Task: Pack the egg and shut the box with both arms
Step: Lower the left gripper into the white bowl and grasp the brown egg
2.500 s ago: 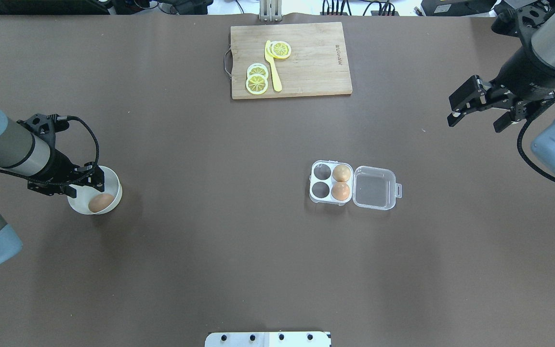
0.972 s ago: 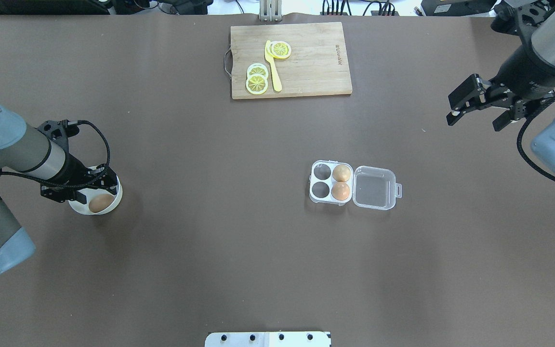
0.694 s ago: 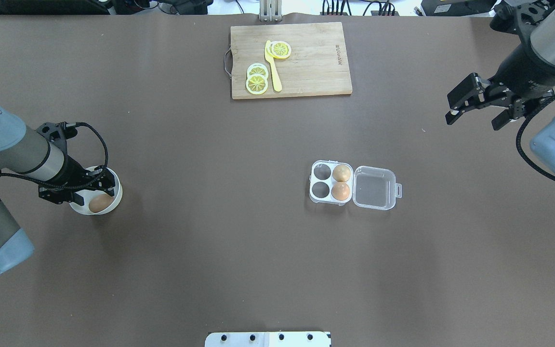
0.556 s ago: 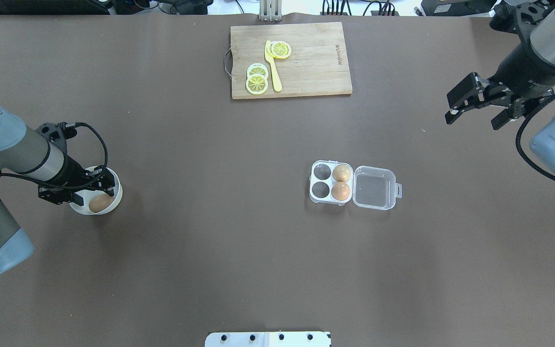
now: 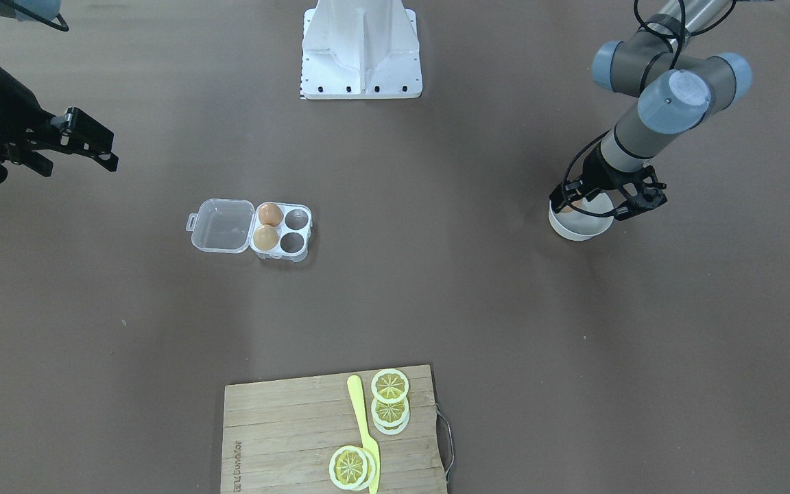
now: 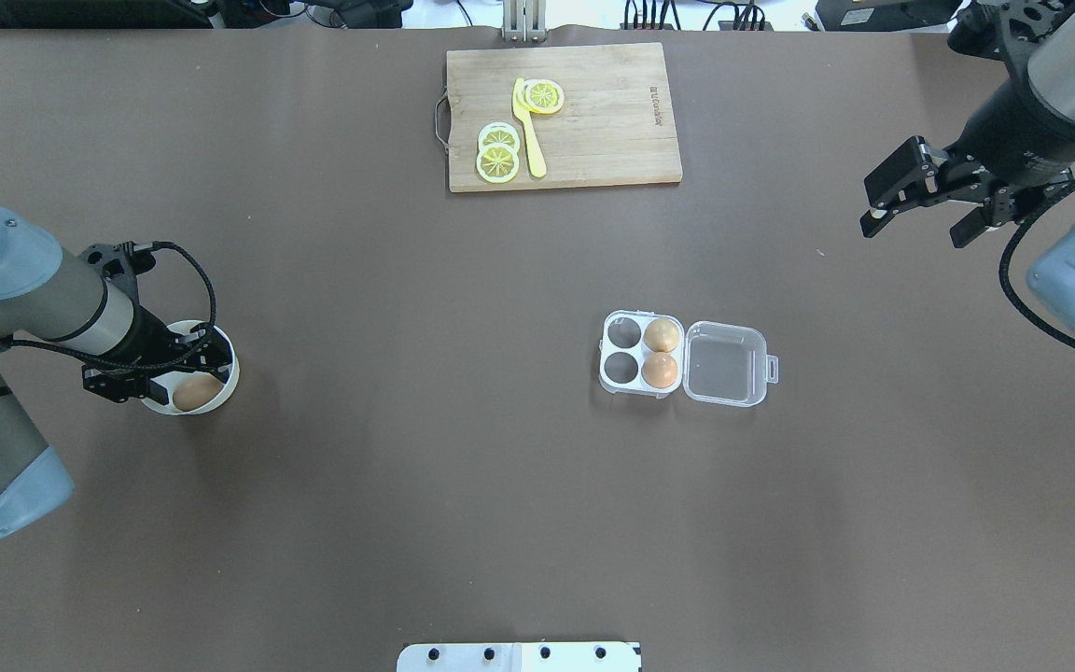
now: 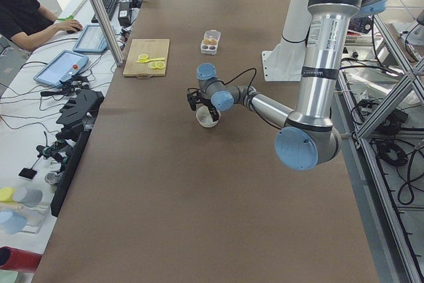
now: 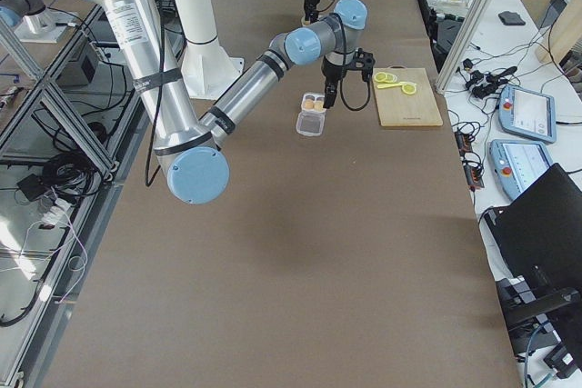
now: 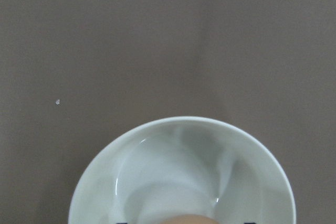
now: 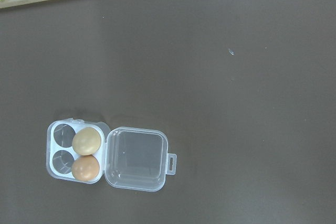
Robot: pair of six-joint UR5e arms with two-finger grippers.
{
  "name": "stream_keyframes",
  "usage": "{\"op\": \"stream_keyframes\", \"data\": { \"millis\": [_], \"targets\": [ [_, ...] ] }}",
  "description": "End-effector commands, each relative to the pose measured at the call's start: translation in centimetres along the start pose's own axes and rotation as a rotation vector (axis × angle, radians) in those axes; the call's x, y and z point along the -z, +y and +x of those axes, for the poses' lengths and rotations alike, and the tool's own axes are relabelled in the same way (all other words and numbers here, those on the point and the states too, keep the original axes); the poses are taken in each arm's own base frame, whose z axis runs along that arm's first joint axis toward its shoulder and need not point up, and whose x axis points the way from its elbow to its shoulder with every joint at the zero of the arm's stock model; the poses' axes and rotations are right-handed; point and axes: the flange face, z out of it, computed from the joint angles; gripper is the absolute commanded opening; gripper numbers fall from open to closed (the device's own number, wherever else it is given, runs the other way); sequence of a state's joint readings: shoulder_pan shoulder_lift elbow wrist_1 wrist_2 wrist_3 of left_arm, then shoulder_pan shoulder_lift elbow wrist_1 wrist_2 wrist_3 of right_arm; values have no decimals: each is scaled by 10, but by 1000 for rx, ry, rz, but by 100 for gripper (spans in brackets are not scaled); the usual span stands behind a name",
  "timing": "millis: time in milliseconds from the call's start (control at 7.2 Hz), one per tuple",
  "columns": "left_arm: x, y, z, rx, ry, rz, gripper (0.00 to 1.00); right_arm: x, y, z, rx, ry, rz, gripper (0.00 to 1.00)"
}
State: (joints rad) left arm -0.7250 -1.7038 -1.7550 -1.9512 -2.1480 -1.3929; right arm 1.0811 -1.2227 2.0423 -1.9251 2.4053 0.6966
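The egg (image 6: 195, 393) lies in the white bowl (image 6: 232, 375) at the table's left. The overhead view shows it whole; the left wrist view shows only its top edge. The left gripper (image 6: 183, 375) sits in the bowl, jaws spread either side of the egg; contact cannot be judged. The box (image 6: 640, 356) lies right of centre, lid (image 6: 726, 364) folded flat. The right gripper (image 6: 916, 227) hangs at far right, jaws parted, empty.

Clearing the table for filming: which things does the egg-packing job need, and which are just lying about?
Job: egg in the bowl, box, left tool, right tool.
Lying about: cutting board, lemon slices, knife.
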Motion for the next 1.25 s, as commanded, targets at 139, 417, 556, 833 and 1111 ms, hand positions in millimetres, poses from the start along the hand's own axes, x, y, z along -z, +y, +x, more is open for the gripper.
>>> {"op": "stream_keyframes", "data": {
  "millis": [139,417,556,833,1111],
  "targets": [
    [-6,7,2,2,-6,-10,81,0,0,0,-1,0,1,100],
    [-6,7,2,2,-6,-11,80,0,0,0,1,0,1,100],
    [-6,7,2,2,-6,-10,77,1,1,0,0,-1,2,100],
    [-5,6,2,2,-6,-9,50,2,0,0,-1,-1,4,100],
    [-5,6,2,2,-6,-10,44,3,0,1,-3,-2,6,100]
  ]
}}
